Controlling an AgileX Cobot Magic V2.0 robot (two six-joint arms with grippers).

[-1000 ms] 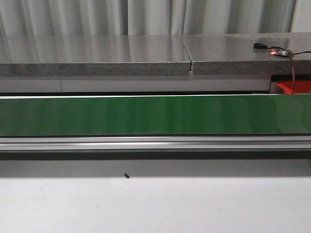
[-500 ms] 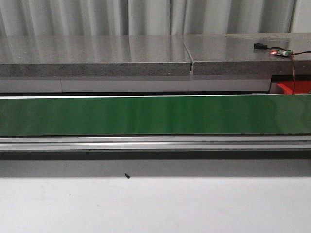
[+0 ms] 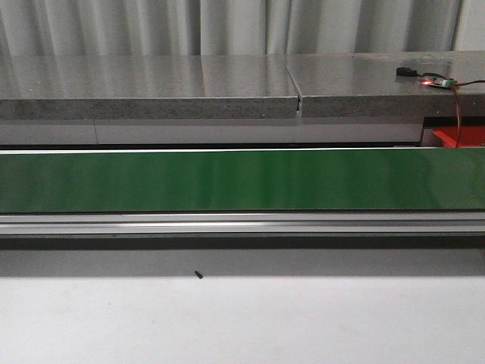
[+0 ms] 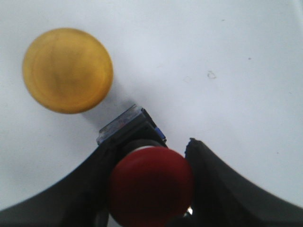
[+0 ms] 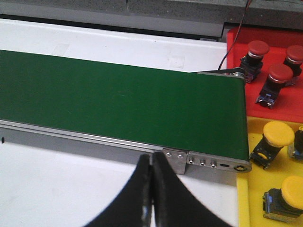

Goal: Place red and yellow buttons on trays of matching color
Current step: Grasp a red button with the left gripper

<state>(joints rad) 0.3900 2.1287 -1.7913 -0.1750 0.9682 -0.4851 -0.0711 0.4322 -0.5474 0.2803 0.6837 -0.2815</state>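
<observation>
Red button (image 4: 150, 187) sits clamped between the left gripper (image 4: 151, 189) fingers at the bottom centre of the left wrist view, just above the white table (image 4: 227, 56); a yellow button (image 4: 67, 70) lies loose upper left. The right gripper (image 5: 151, 189) has its fingers pressed together, empty, before the green belt (image 5: 118, 104). Several buttons already sit sorted in the red tray (image 5: 236, 42) and yellow tray (image 5: 244, 203); these two remain.

The front camera faced forward, low, across the green conveyor belt (image 3: 242, 180); the right wrist looked down obliquely on that belt (image 5: 123, 94) — the left wrist hovered close above the white table (image 4: 213, 56).
</observation>
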